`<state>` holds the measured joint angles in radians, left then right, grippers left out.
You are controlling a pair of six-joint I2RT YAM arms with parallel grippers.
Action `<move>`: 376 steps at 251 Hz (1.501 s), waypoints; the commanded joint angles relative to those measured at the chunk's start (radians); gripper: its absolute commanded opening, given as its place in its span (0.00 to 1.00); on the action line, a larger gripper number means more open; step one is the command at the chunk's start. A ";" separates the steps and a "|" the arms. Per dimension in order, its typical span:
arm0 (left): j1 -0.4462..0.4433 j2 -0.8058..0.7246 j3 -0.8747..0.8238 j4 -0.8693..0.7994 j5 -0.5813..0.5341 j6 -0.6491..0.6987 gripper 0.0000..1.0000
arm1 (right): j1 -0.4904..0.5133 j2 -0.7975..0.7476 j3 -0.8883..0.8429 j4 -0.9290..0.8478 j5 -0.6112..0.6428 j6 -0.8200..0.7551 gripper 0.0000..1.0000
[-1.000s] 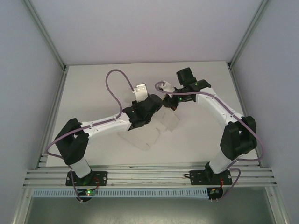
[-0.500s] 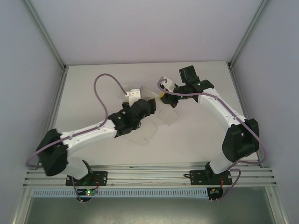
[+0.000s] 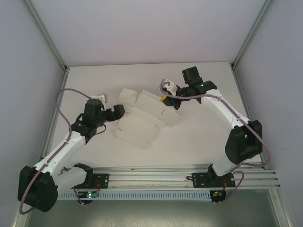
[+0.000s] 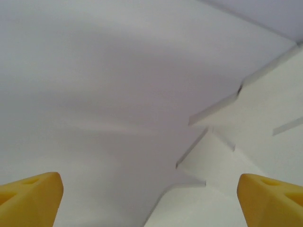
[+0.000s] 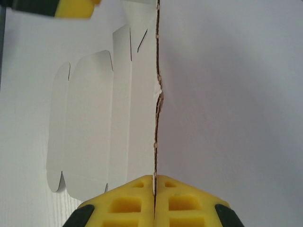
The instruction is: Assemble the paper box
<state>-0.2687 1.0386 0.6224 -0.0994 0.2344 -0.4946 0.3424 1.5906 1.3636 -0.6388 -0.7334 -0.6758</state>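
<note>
One paper box (image 3: 142, 120), an unfolded cutout, lies mostly flat on the table (image 3: 203, 142). Right gripper (image 3: 164, 98) is at the box's far-right edge, pads pinched tight on that edge. Left gripper (image 3: 120, 111) is just off the box's left side, not touching it, jaws wide and holding nothing. The box's tabbed flaps show between its yellow fingertips (image 4: 33, 196).

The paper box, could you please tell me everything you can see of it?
The paper box is an unfolded cutout of thin white card, with creased panels, slits and rounded tab flaps. It lies spread out mid-table, mostly flat. The right gripper is shut on its far right edge, where a panel looks lifted; that edge looks rough and brownish. The open left gripper sits at its left side, apparently clear of it.
</note>
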 commanded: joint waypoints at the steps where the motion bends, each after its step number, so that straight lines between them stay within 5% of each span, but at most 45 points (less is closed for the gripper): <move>1: 0.013 -0.034 -0.037 0.199 0.306 0.067 0.84 | -0.014 -0.025 -0.005 -0.025 -0.045 -0.030 0.00; 91: 0.015 0.092 0.024 0.192 0.222 0.114 0.61 | -0.024 -0.016 0.012 -0.078 -0.094 -0.067 0.00; 167: 0.016 0.108 0.008 0.270 0.258 0.153 0.47 | -0.035 -0.006 0.025 -0.088 -0.135 -0.062 0.00; 251: 0.018 0.146 0.029 0.205 0.198 0.186 0.49 | -0.052 -0.016 0.025 -0.114 -0.193 -0.087 0.00; 303: 0.017 0.142 -0.004 0.317 0.323 0.174 0.29 | -0.056 -0.001 0.036 -0.113 -0.196 -0.066 0.00; 335: 0.017 0.127 -0.015 0.330 0.378 0.162 0.00 | -0.060 0.008 0.046 -0.078 -0.193 0.003 0.00; 376: 0.014 0.119 -0.031 0.319 0.346 0.146 0.00 | -0.093 0.025 0.048 -0.018 -0.228 0.121 0.00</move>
<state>-0.2600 1.1748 0.6170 0.1806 0.5743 -0.3378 0.2756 1.5951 1.3746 -0.7147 -0.8803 -0.6590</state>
